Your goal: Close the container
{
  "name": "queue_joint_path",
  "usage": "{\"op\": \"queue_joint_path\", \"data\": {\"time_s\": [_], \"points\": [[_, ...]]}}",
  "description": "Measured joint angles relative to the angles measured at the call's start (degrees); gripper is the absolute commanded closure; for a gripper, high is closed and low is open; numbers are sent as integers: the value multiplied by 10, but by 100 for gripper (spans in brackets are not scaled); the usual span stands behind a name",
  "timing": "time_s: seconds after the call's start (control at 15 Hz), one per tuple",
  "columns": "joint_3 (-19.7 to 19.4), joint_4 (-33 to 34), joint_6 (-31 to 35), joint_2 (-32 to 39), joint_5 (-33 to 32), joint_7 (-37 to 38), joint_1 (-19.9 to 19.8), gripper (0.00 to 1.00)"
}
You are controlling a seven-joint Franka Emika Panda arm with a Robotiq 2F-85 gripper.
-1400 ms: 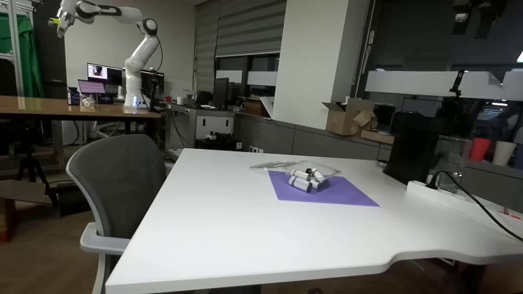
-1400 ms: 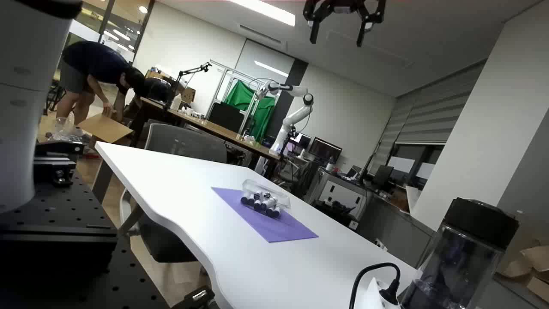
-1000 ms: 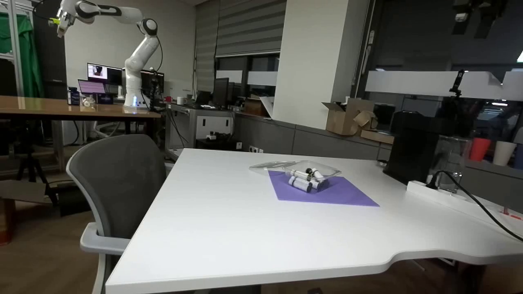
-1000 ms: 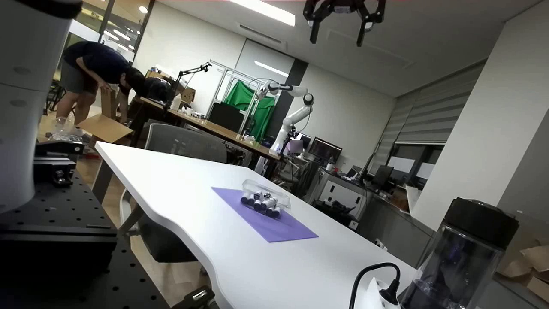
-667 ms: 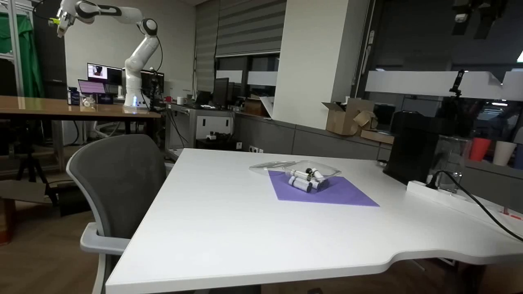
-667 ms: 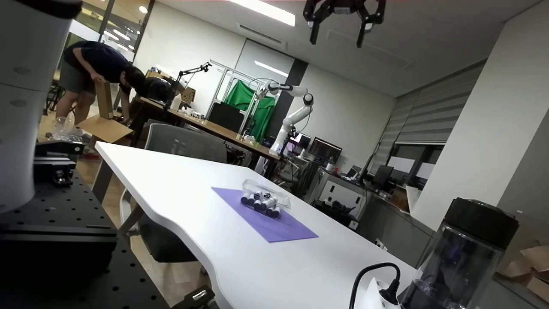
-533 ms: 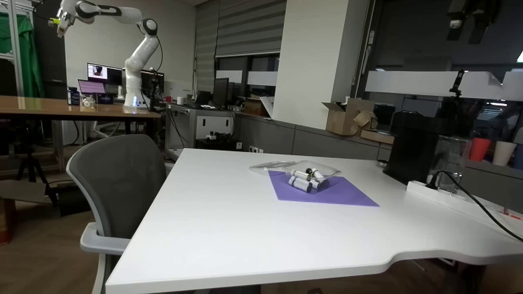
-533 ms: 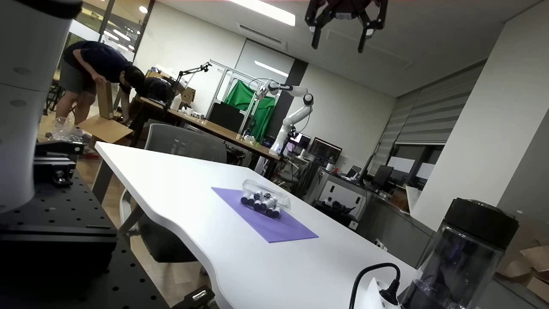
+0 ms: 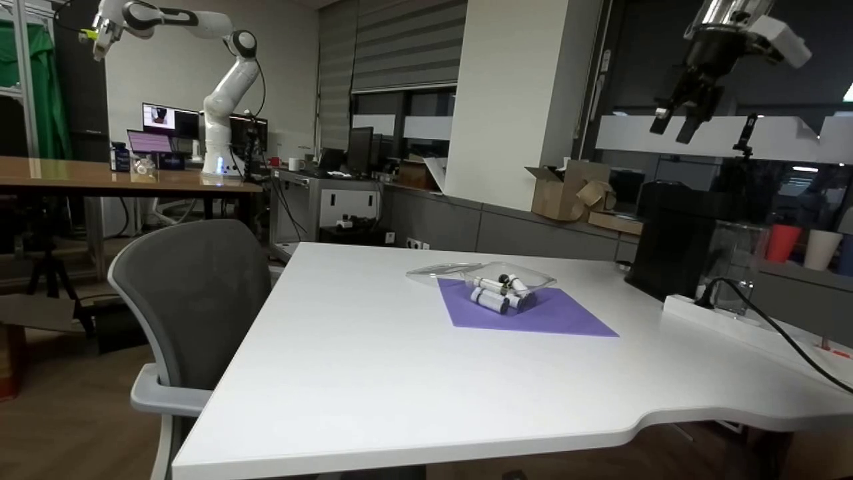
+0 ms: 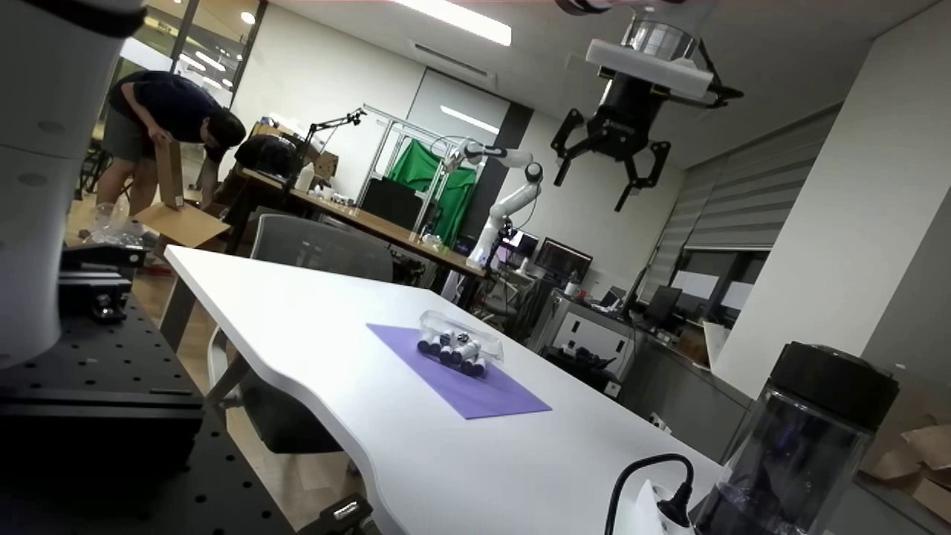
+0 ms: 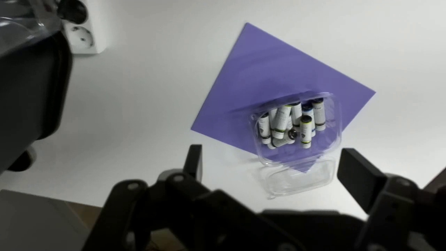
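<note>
While the hand (image 10: 592, 187) hangs spread wide, we see the container (image 11: 331, 120) well below.
It lies partly on the purple mat (image 11: 251, 80).

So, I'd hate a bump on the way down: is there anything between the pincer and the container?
Nothing visible: the pincer hangs open, and the wrist view shows the container with nothing over it. The black-topped vessel stands aside.

Robotics lab: 2 robot arms (image 9: 233, 83), monitors (image 10: 563, 258)
</note>
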Motion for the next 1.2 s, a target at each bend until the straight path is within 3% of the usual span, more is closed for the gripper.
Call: {"op": "queue_joint_path", "data": {"time_s": [0.07, 0.2, 0.47, 1.2], "points": [[-6, 26, -22, 37, 35, -21, 6, 0], [17, 82, -69, 112, 84, -39, -15, 0], [81, 187, -132, 235, 106, -39, -66, 0], [85, 211, -147, 250, 106, -39, -73, 0]]}}
